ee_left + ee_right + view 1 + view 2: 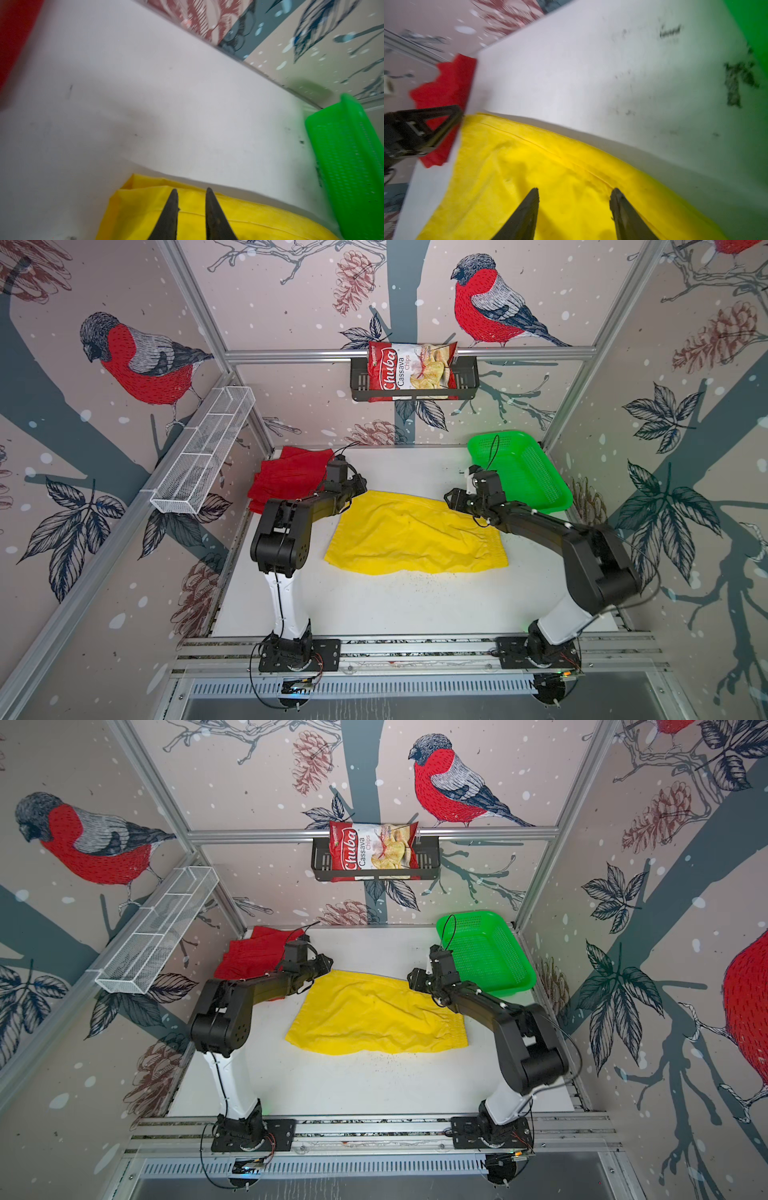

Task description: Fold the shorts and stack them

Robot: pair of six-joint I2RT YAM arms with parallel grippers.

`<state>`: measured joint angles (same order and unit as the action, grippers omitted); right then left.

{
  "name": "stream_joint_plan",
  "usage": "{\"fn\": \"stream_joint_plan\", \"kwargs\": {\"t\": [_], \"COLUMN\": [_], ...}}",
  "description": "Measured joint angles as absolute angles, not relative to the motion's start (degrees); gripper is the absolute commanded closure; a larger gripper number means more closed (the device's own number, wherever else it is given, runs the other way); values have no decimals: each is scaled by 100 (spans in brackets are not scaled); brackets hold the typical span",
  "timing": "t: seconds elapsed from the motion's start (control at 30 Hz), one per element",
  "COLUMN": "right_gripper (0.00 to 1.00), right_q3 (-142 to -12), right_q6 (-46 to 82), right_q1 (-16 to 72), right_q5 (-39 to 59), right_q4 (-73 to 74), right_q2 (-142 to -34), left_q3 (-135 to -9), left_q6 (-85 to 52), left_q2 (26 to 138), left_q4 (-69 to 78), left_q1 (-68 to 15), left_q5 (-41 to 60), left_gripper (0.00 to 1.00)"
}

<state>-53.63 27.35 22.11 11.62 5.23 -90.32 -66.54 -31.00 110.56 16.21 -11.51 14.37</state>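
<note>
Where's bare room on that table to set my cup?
Bare on the white table: the near strip between yellow cloth shorts and front metal rail, and the far strip between red cloth shorts and green plastic mesh basket. Crowded: the middle, left end effector and right end effector over those shorts.

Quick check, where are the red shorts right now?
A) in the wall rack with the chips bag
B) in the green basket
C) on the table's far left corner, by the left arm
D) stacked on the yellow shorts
C: in a top view the red shorts lie on the table at its far left corner, outside the green basket and not on the yellow shorts.
</note>
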Motion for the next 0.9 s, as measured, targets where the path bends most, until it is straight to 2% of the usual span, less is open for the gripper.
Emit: {"fn": "stream_joint_plan", "kwargs": {"t": [0.23, 0.43, 0.7, 0.9], "right_gripper": [42, 43, 46, 46], "right_q3": [-4084, -2788, -1914, -1466], "right_q6": [2923, 3168, 3463, 3774], "right_q1": [1380, 1057, 1131, 1710], "right_q5": [1529, 1785, 1855, 1778], "right_q4": [132, -311, -270, 403], "right_q2": [-6963, -5922, -5843, -5885], "left_q3": [-5870, -4578, -3809, -3284], "left_q6": [-2860, -3039, -3308, -3444], "left_q2": [9719, 9445, 9240, 8801], "left_q4": [1555, 1376, 1076, 1048], "left_q1": [-1837, -2040, -1909, -1505], "left_q5": [1533, 1627, 1199, 982], "left_gripper": [68, 71, 76, 75]}}
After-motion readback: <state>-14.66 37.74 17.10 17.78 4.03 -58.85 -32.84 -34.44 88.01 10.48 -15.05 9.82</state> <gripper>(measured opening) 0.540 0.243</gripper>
